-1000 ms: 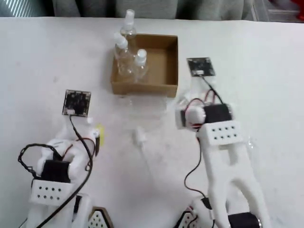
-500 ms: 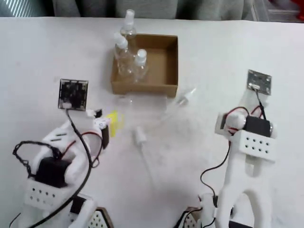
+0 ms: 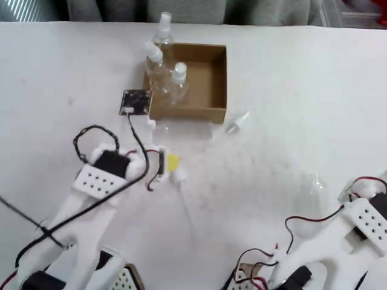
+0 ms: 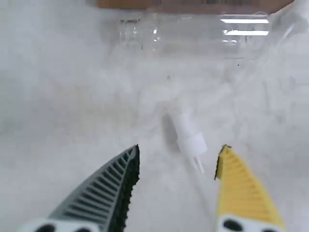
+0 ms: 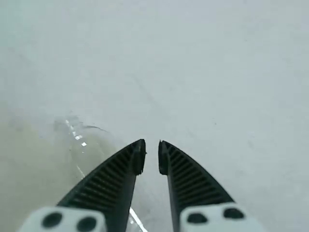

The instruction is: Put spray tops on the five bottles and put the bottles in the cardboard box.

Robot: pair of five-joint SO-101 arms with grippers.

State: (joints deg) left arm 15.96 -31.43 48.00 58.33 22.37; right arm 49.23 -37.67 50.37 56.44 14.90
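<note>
The cardboard box (image 3: pixel 214 81) stands at the table's far middle and holds clear bottles with spray tops (image 3: pixel 178 75). One more capped bottle (image 3: pixel 162 29) rises at the box's far left corner. An uncapped clear bottle (image 4: pixel 193 31) lies on its side along the box's front wall. A loose white spray top (image 4: pixel 188 137) lies on the table just ahead of my open left gripper (image 4: pixel 176 157), between its grey and yellow fingers. A second spray top (image 3: pixel 238 122) lies right of the box. My right gripper (image 5: pixel 149 157) is shut on nothing, beside another clear bottle (image 5: pixel 84 145).
The right arm (image 3: pixel 366 217) sits low at the table's near right corner, with the clear bottle (image 3: pixel 314 188) lying by it. The left arm (image 3: pixel 100 178) stretches from the near left toward the middle. The white table (image 3: pixel 302 72) is bare at the far right.
The left arm has swung right and forward until its gripper reached the loose spray top. The right arm has pulled back from beside the box to the near right corner.
</note>
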